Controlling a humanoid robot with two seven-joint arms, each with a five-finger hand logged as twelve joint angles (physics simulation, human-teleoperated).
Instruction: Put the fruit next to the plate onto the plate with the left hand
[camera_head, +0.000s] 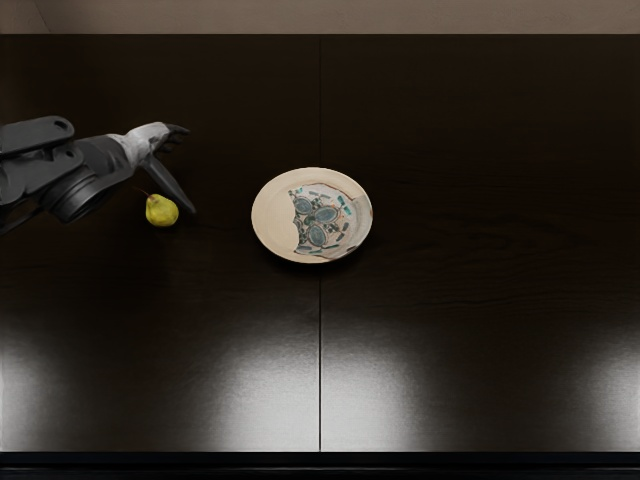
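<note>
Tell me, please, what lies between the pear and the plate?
Head view: a finger of the left hand dips just right of the pear; beyond it, bare table to the plate.

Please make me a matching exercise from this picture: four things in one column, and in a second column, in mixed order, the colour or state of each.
1 pear
2 plate
3 left hand
4 table

a dark, seam down the middle
b yellow-green, left of the plate
c cream, patterned, nothing on it
d open, close to the pear

Pairs: 1-b, 2-c, 3-d, 4-a
</note>
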